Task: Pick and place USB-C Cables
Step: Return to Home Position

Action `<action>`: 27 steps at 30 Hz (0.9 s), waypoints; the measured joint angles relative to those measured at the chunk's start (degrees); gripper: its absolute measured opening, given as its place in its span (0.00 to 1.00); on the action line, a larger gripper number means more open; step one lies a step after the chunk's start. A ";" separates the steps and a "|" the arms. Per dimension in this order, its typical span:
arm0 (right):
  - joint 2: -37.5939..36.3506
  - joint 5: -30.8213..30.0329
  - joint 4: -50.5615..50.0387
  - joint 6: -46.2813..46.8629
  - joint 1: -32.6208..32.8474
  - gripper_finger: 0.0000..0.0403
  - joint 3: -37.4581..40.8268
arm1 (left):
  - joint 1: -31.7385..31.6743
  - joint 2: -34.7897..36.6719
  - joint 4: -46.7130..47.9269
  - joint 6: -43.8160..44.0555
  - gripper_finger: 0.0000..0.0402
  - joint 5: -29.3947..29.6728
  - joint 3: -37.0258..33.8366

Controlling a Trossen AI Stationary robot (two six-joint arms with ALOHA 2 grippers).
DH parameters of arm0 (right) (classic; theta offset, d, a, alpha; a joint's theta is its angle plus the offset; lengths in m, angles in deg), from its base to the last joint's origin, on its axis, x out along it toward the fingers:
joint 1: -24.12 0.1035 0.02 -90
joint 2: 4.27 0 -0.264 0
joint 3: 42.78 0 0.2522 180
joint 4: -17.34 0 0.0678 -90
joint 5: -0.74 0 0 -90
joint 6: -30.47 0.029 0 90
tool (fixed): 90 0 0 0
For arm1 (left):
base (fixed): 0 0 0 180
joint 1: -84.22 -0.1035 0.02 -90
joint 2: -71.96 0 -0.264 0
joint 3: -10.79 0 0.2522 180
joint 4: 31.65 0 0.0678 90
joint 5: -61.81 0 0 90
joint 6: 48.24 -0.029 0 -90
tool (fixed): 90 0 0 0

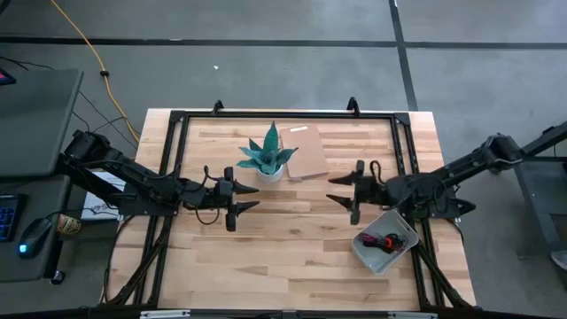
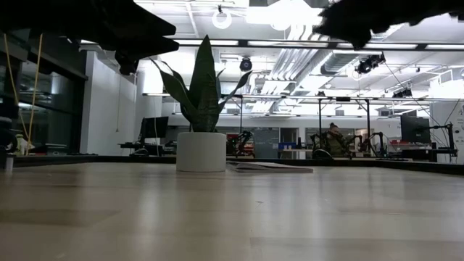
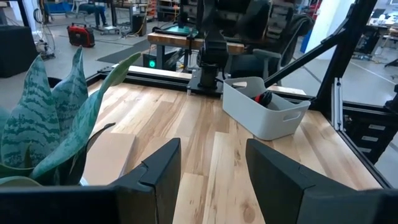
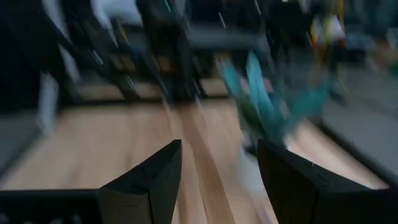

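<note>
Over table (image 1: 292, 244), right gripper (image 1: 331, 189) half open, empty

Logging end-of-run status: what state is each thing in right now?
left gripper: open, empty, above the table.
right gripper: open, empty, above the table.
USB-C cables: lying inside the bin; count unclear.
bin: upright on the table, holding cables.
potted plant: upright.

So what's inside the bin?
In the bin, a tangle of black and red-pink cables. The left wrist view shows only a red-and-black bit above the wall. How many bundles, and whether a silver one is underneath, cannot be told.
</note>
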 joint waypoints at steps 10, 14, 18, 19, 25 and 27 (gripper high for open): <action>0.24 8.49 14.99 -8.05 -3.29 0.50 2.60 | 0.00 0.00 -1.51 0.00 0.40 0.00 0.00; 0.25 7.76 12.87 -7.58 -3.29 0.50 2.60 | 0.00 0.00 -1.60 0.00 0.40 0.02 0.00; 0.24 7.77 12.55 -6.78 -3.29 0.50 2.60 | 0.00 0.00 -1.60 0.00 0.40 0.01 0.00; 0.24 7.77 12.57 -6.80 -3.27 0.50 2.60 | 0.00 0.00 -1.60 0.00 0.40 0.00 0.00; 0.24 7.77 12.57 -6.78 -3.27 0.50 2.60 | 0.00 0.00 -1.60 0.00 0.40 0.00 0.00; 0.24 7.77 12.55 -6.78 -3.27 0.50 2.60 | 0.00 0.00 -1.60 0.00 0.40 0.02 0.00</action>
